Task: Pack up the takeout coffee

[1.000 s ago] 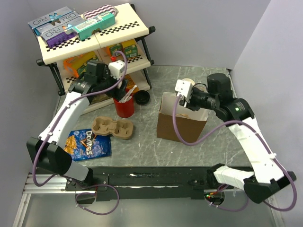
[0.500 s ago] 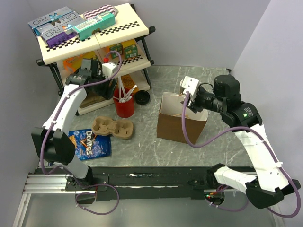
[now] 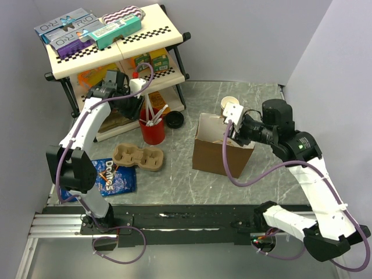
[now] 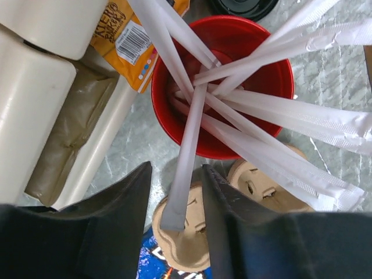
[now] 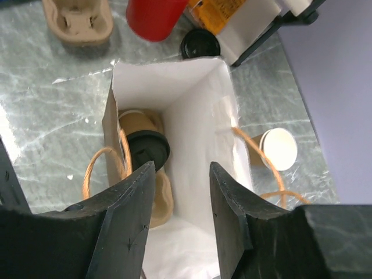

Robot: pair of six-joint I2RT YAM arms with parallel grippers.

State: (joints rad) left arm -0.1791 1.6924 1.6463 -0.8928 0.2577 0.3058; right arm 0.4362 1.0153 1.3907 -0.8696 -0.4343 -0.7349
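The takeout coffee, a tan cup with a black lid, lies tilted against the left wall inside the open brown paper bag, on a tan carrier. My right gripper hangs open just above the bag's mouth with nothing between its fingers. My left gripper hovers over the red cup of white wrapped sticks beside the rack. Its jaws stand apart on either side of the free end of one stick, with a gap showing on the left side.
A lidless tan cup stands behind the bag. A loose black lid lies near the red cup. A cardboard cup carrier and a blue Doritos bag lie front left. A three-tier rack holds snacks.
My left gripper has swung over the red cup and narrowed its jaws around one stick. My right gripper has shifted slightly right above the bag.
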